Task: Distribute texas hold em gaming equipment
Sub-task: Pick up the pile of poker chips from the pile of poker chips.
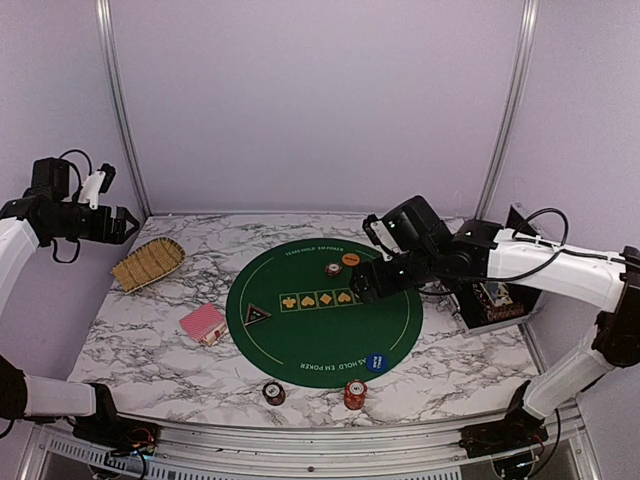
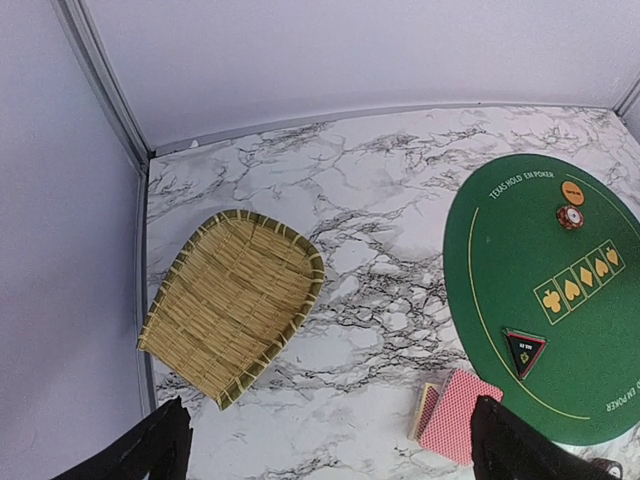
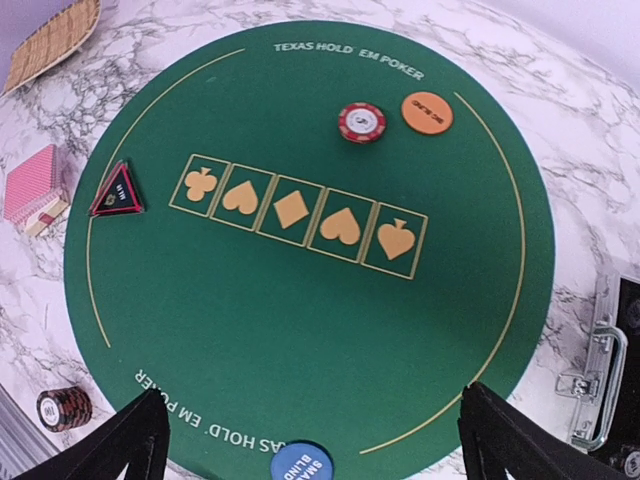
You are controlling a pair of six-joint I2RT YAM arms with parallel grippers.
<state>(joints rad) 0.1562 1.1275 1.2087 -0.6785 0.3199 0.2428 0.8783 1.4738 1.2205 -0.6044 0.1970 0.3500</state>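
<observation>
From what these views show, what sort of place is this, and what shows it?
Probably a robot test booth set up as a poker table: plain lilac walls on metal posts, a marble-patterned tabletop, and a round green mat printed Texas Hold Em Poker.

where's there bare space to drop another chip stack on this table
Free: the green mat between the suit row and the blue button; marble between the basket and the mat's far edge; marble between the card deck and the dark chip stack. Crowded: the mat's far rim, with red chip stack, orange chip and the right tool.
</observation>
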